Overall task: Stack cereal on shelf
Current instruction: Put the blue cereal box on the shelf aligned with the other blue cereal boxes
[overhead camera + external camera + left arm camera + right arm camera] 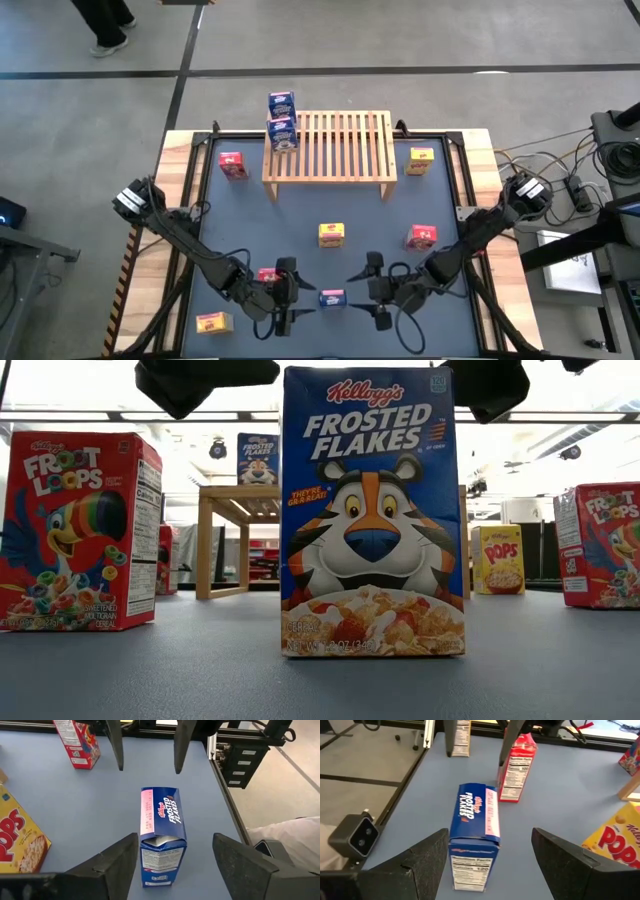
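Left gripper [291,292] and right gripper [374,290] both spread wide, flanking upright blue cereal box [333,298] at near edge. Neither touches it.

The dark table [300,230] carries the wooden shelf [330,150] and scattered cereal boxes [331,234].

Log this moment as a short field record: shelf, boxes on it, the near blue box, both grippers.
shelf: wooden rack at the table's far side
on shelf: one blue box at its left end, another blue box just behind
near blue box: Frosted Flakes, upright between both grippers
left gripper: open, beside that box
right gripper: open, opposite side
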